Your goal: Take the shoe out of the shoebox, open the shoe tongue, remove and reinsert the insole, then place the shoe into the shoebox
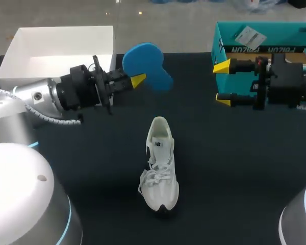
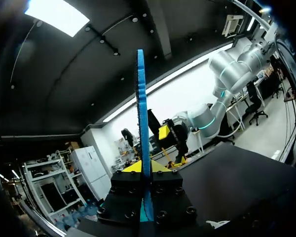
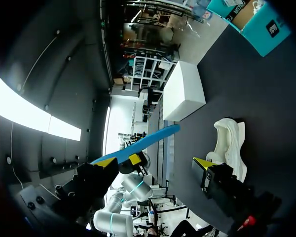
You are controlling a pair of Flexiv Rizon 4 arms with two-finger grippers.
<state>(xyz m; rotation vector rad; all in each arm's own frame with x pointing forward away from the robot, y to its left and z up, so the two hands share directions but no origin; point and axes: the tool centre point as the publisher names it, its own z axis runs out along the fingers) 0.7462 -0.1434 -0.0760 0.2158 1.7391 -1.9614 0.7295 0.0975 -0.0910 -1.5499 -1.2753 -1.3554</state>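
My left gripper is shut on a blue insole and holds it in the air above the table's back middle. In the left wrist view the insole stands edge-on, pinched between the yellow tips of that gripper. The white shoe lies on the dark table, toe toward the front, laces loose. My right gripper hangs open at the right, in front of the teal shoebox, holding nothing. In the right wrist view the insole shows ahead of the open right gripper, and the shoe lies beside it.
A white box stands at the back left, just behind my left arm. The teal shoebox stands open at the back right corner. Bare dark tabletop surrounds the shoe on all sides.
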